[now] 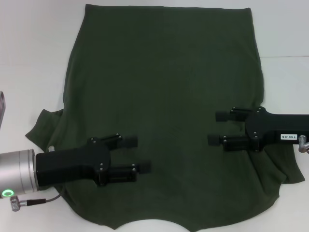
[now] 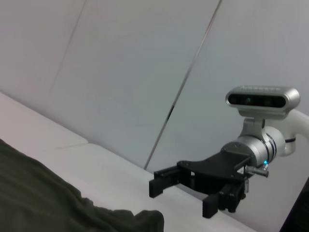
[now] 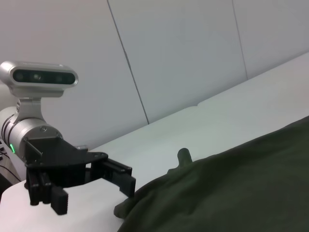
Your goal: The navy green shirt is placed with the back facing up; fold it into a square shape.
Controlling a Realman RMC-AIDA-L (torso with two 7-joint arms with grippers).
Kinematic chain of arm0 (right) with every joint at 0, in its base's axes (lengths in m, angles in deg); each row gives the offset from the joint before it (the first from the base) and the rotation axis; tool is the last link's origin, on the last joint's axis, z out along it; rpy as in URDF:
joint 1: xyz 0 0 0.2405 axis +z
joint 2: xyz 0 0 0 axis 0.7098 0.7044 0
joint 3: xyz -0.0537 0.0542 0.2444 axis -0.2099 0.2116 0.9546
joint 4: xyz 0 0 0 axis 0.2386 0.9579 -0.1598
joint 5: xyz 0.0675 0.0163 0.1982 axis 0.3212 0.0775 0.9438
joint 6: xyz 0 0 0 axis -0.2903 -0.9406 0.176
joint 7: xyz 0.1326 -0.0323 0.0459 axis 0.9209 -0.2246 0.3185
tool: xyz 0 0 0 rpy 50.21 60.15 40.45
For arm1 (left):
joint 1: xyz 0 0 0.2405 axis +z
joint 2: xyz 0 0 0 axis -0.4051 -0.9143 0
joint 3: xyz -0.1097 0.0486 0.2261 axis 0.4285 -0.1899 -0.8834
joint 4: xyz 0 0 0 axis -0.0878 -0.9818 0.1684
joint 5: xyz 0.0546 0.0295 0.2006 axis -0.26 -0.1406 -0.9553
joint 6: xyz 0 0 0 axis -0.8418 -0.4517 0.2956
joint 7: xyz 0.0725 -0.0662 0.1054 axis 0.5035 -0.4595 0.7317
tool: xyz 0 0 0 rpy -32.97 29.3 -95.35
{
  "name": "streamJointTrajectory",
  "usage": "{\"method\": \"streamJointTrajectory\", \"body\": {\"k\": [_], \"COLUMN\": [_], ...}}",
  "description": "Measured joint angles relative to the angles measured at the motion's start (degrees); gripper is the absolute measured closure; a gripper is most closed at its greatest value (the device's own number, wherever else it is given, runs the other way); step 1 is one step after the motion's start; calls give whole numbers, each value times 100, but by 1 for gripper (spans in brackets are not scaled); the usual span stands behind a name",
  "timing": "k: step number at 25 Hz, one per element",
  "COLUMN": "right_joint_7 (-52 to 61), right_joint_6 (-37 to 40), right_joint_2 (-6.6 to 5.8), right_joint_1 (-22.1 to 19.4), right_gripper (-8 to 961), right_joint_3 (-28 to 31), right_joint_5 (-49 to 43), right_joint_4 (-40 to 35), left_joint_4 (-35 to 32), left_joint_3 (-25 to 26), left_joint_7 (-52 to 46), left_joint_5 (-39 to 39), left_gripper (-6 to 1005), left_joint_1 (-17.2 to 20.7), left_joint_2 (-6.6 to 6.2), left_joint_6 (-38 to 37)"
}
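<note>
Shirt [image 1: 164, 96] lies spread flat on the white table [image 1: 29, 58], hem at the far edge, collar end w/ its curved neckline nearest the robot. One sleeve sticks out on the robot's left, other on its right. Fabric looks mostly smooth, a few ripples near both sleeves. No fold made yet, so judging by this the task is at its start.

Left gripper [image 1: 137, 154] is over the near-left part of the shirt, approx by the shoulder/sleeve area, fingers spread apart, nothing between them. Right gripper [image 1: 216, 128] is over the right side, a bit farther from the robot, fingers also spread, nothing held. Both point inward toward the shirt's middle, facing each other. Neither touches the cloth; the wrist views suggest they sit well above it.

Prob. reason for this stance: both arms are placed sym. so each can take one side and bring it inward, narrowing the shirt before folding lengthwise to a square.
</note>
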Motion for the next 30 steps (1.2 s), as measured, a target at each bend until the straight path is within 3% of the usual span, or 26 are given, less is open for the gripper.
{"method": "streamJointTrajectory", "body": {"k": [16, 25, 30], "right_joint_7": [-3, 55, 261], "right_joint_6": [-19, -15, -37], "right_joint_2": [55, 188, 241], "right_joint_1": [39, 21, 50], "right_gripper": [58, 68, 70], "right_joint_3": [22, 459, 661], "right_joint_5": [29, 52, 52], "right_joint_4": [-3, 5, 67], "left_joint_4": [-42, -7, -11], "left_joint_3": [76, 1131, 1403], "left_joint_7": [-59, -635, -899], "left_joint_5": [-89, -44, -53], "left_gripper": [112, 112, 112], "left_joint_1": [41, 84, 121], "left_joint_2": [-7, 2, -45], "left_joint_6": [-8, 420, 877]}}
